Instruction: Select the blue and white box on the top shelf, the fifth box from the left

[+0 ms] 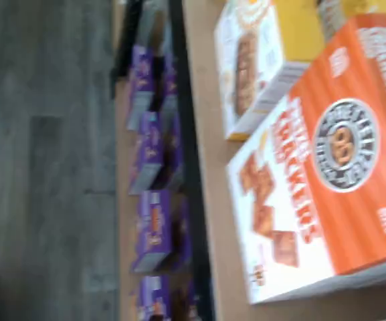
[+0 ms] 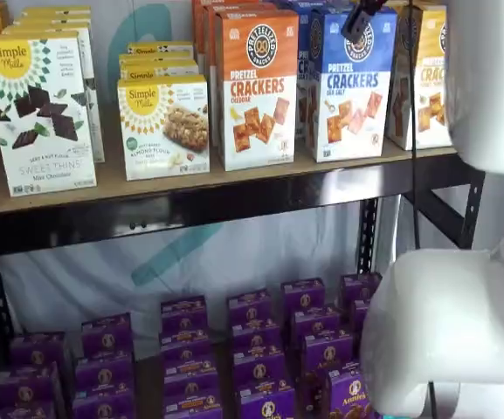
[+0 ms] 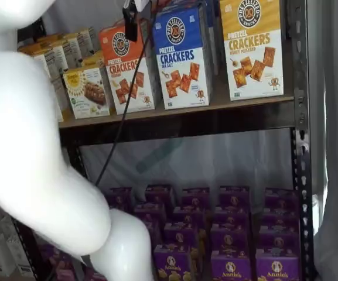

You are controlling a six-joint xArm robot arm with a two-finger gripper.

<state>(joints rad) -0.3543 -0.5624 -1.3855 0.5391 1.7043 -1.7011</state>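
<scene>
We see the blue and white box as printed cardboard with a faint sheen. The top shelf looks like matt light-brown wood on a black metal beam. The robot arm is smooth, glossy white plastic.

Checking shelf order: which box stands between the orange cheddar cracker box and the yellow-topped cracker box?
The blue and white box stands between the orange cheddar box and the yellow-topped box, in both shelf views.
</scene>
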